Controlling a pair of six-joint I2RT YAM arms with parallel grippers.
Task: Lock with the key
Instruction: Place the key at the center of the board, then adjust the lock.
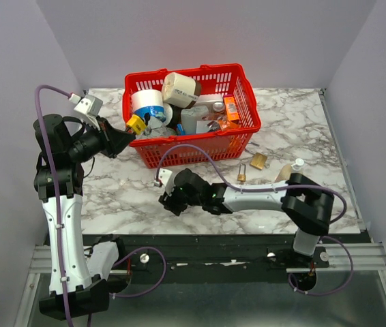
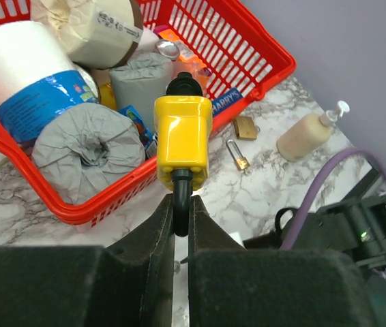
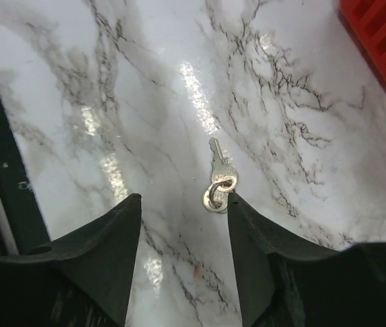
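Observation:
A yellow padlock (image 2: 183, 139) with a black shackle is held up in front of the basket; my left gripper (image 2: 180, 204) is shut on the shackle, and the lock's body points away from the fingers. From above, the padlock (image 1: 136, 125) sits at the tip of the left gripper (image 1: 128, 136), beside the basket's left end. A small silver key (image 3: 217, 178) on a ring lies on the marble table (image 3: 145, 102). My right gripper (image 3: 183, 197) stands open just over it, the ring clear of the right fingertip (image 3: 237, 204). The top view hides the key under the right gripper (image 1: 172, 201).
The red basket (image 1: 200, 146) holds tape rolls and other items at the back centre. Two brass padlocks (image 1: 258, 161) (image 1: 242, 175) and a small pump bottle (image 1: 288, 170) lie on the marble to its right. The table's front edge (image 1: 200, 235) runs close in front of the right gripper.

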